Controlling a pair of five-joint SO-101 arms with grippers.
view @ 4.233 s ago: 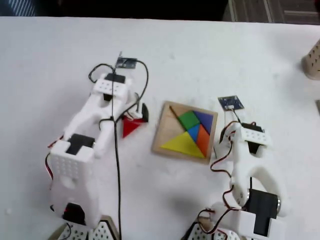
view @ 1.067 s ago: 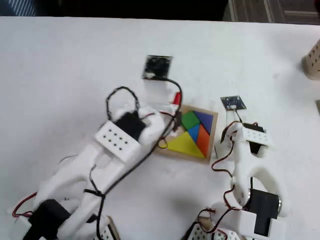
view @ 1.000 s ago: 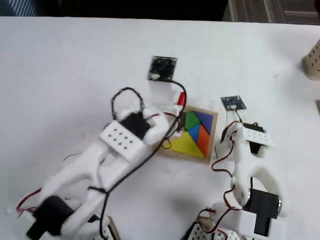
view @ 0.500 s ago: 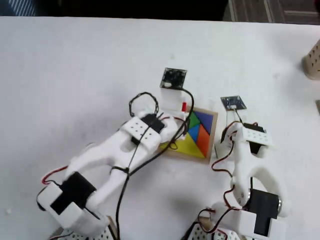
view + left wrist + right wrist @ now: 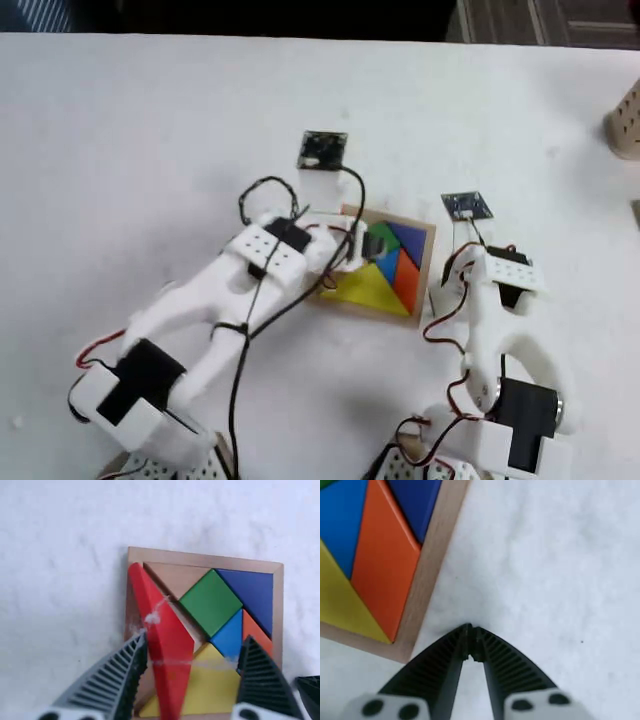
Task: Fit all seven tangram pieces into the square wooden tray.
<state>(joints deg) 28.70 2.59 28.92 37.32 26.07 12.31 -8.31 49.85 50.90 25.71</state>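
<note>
The square wooden tray lies mid-table. In it sit a green square, a dark blue triangle, a light blue piece, an orange piece and a yellow triangle. A red triangle stands tilted on its edge in the tray's bare left part, leaning by one finger. My left gripper is open around it, over the tray's left side. My right gripper is shut and empty on the table just off the tray's corner.
The right arm stands right of the tray, with its base at the front edge. The left arm stretches diagonally from the front left. A beige perforated object sits at the far right edge. Black cable loops over the left wrist.
The left arm carried the red triangle from left of the tray to over it. Its fingers now stand apart and the arm has drawn back a little. The right arm stayed still.
</note>
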